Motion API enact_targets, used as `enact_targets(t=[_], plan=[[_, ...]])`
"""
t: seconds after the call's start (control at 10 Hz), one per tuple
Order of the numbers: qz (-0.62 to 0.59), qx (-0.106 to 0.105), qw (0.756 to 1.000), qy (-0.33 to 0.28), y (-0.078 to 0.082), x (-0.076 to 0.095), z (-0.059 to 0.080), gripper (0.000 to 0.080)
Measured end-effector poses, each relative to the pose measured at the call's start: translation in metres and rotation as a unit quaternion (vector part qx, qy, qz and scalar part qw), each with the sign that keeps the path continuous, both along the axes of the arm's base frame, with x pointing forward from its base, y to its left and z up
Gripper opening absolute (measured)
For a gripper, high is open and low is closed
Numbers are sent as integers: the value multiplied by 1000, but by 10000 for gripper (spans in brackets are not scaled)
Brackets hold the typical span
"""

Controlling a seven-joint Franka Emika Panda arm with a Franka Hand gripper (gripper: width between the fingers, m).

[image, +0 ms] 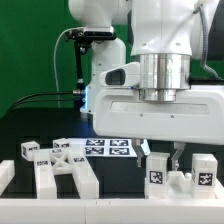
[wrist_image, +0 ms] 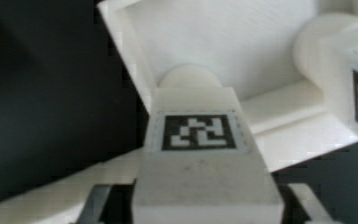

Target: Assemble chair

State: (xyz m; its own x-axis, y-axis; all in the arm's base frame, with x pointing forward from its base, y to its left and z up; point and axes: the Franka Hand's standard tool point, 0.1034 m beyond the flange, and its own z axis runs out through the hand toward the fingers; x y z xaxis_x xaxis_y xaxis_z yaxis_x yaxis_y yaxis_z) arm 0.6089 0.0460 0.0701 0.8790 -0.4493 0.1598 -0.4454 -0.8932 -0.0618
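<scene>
A large white robot arm (image: 165,60) fills the upper middle and the exterior view's right, standing over a black table (image: 40,142) with a green backdrop behind it. On the table behind the arm's wrist lies the marker board (image: 110,148), flat and white, with two rows of black-and-white tags.

The chair is partly built, with two legs standing in the seat. Toward the exterior view's left rests a chunky white plastic frame piece with crossed bars (image: 62,172), carrying tags on its upper blocks. Toward the exterior view's right stand two smaller parts close together: a white flat-topped block with one square tag (image: 158,177) and, just beside it, a white tagged block (image: 205,170).

The two-finger gripper (image: 163,152) hangs directly over the flat-topped block. In the wrist view its dark fingers (wrist_image: 108,205) flank that block on both sides, very close to its flanks – whether they press on it or stand just off it I cannot tell.
</scene>
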Motion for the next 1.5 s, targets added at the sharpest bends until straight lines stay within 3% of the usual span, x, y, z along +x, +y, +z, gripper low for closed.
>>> enact_targets(t=[0.3,0.4,0.6,0.8,1.0,1.2,1.4,1.5], plan=[[-178,31,984,2,0,1,1,285],[-281,50,958,12,0,1,1,285],[-468,90,879,23,4,-1,1,285],[-552,105,827,29,5,-1,2,285],[-602,109,790,44,4,-3,1,286],[-620,102,777,44,1,-7,-1,286],[-618,102,778,44,1,-7,-2,294],[-618,102,778,44,1,-7,-2,497]])
